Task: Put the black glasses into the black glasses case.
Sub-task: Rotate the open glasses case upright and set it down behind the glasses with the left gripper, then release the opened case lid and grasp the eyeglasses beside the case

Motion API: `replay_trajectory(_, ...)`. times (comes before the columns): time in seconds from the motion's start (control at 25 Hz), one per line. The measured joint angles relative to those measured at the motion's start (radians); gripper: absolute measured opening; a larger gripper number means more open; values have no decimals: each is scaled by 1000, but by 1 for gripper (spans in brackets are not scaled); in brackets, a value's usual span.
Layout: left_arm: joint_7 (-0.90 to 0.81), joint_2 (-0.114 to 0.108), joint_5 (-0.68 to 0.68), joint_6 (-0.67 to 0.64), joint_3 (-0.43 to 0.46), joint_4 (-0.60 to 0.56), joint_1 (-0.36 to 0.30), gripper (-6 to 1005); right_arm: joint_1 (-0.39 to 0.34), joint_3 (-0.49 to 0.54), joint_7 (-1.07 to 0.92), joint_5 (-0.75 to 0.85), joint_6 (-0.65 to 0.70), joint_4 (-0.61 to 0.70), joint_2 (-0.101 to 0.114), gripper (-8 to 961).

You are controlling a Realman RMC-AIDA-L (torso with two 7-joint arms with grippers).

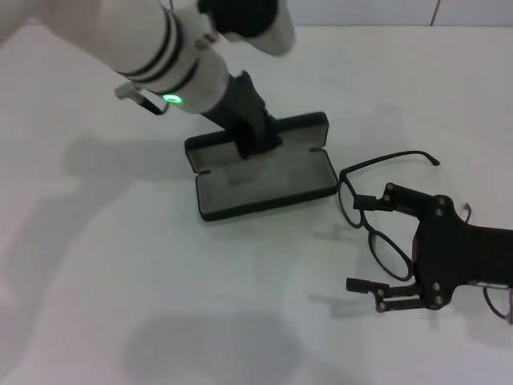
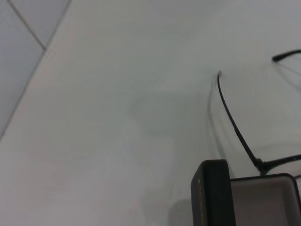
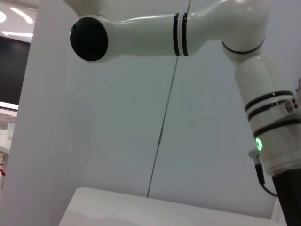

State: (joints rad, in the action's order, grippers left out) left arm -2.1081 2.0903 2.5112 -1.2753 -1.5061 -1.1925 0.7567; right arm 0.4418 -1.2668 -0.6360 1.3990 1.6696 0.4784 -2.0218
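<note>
The black glasses case (image 1: 264, 184) lies open in the middle of the white table, grey lining up, lid (image 1: 298, 128) at the back. My left gripper (image 1: 255, 138) pinches the lid near the hinge. The black glasses (image 1: 368, 230) lie unfolded on the table just right of the case. My right gripper (image 1: 354, 243) is open, and its two fingers hover well above the glasses. The left wrist view shows a corner of the case (image 2: 211, 197) and one temple arm of the glasses (image 2: 235, 127).
The white table (image 1: 120, 281) spreads around the case. A pale wall with a seam stands behind it (image 3: 164, 117). My left arm (image 1: 160, 40) reaches in from the upper left, over the table's back part.
</note>
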Motion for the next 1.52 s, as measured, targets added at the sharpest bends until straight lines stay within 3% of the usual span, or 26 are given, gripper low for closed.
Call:
replay_trajectory(0.2,1,0,51,85,-94,42,6,263,-11,1,1,-1,2,0,0,885)
replay_trajectory(0.44,2,0,93,100,-169,36,4,282,-14,2,1,-1,3,0,0,885)
replay_trajectory(0.8,-10,1,82,88,-140,3,-6,309,-14,6,1,-3,2,-6,0,885)
replay_trajectory(1.0,-8,1,77,75,-138,-86,-59,324,-13,7,1,-8,2,-8,0,885)
replay_trajectory(1.08,-2,0,57,61,-135,-130,-85,393,-11,7,-2,-24,2,-8,0,885)
replay_trajectory(1.28,49,-1,-116,24,-65,-239,-183,576,-9,8,-26,-93,-26,-11,1,885)
replay_trajectory(1.36,149,-1,-301,33,-16,-258,-259,665,-7,7,-56,-116,-50,-8,-1,885)
replay_trajectory(1.52,337,0,-642,74,58,-188,-372,664,6,-4,-225,-110,-115,57,5,885)
